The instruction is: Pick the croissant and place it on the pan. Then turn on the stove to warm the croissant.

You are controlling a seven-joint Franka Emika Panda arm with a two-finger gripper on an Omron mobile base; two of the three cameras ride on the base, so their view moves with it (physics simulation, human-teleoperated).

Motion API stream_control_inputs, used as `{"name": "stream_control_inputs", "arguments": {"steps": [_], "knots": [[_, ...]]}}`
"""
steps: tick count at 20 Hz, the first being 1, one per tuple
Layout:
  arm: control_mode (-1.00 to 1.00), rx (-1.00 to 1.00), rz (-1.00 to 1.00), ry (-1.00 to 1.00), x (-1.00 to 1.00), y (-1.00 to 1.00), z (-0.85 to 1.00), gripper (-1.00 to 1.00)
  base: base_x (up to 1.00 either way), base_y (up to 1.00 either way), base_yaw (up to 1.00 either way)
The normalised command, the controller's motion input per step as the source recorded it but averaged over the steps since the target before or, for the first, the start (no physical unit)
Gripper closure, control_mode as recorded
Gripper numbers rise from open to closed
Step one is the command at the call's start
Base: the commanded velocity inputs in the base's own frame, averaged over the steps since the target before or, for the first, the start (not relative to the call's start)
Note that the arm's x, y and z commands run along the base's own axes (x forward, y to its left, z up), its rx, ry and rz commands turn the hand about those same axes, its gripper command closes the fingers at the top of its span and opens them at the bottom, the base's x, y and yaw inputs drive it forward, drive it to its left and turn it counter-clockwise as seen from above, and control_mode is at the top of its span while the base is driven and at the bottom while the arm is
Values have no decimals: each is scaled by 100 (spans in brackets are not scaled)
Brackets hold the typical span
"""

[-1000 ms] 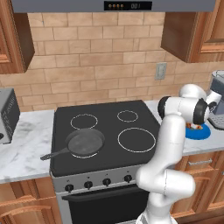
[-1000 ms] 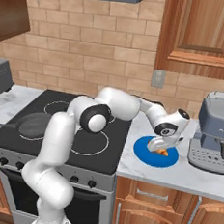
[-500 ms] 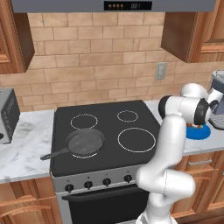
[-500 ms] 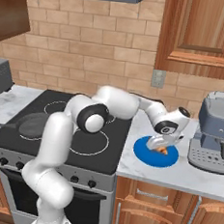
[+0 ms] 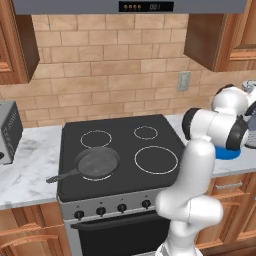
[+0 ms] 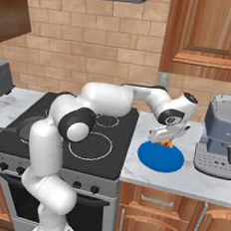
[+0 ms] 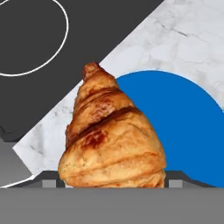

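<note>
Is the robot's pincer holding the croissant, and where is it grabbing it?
It looks so. The pincer is down at the croissant over the blue plate, with its fingertips on either side of the pastry's wide end.

A home kitchen is shown: a black stove (image 5: 122, 150) is set into marble counters (image 5: 27, 165), backed by brick tiling, wooden cabinets (image 6: 210, 36) and a coffee machine (image 6: 220, 137).

- Espresso machine (image 6: 224, 138) stands at 3 o'clock of blue plate (image 6: 159, 158), just beside it; blocks that side.
- Counter (image 6: 181, 180) at 6 o'clock of plate is bare, free approach.
- Stove (image 5: 120, 150) glass at 9 o'clock of plate is flat & open; pan (image 5: 95, 163) sits on front-left ring, handle pointing 8 o'clock.
- Toaster oven (image 5: 9, 131) far left, well apart.
</note>
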Motion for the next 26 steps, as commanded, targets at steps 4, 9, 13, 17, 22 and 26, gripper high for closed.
{"name": "stream_control_inputs", "arguments": {"steps": [4,9,13,17,22,26], "knots": [[-100,-12,5,-5,-50,58,68,100,0,0,0],[-100,-13,3,-1,-49,72,58,100,0,0,0],[-100,-10,2,-2,-50,87,35,100,0,0,0],[-100,-8,1,-9,-46,93,13,100,0,0,0],[-100,-2,0,-4,-25,93,19,100,0,0,0],[-100,0,0,0,-1,88,24,100,0,0,0]]}}
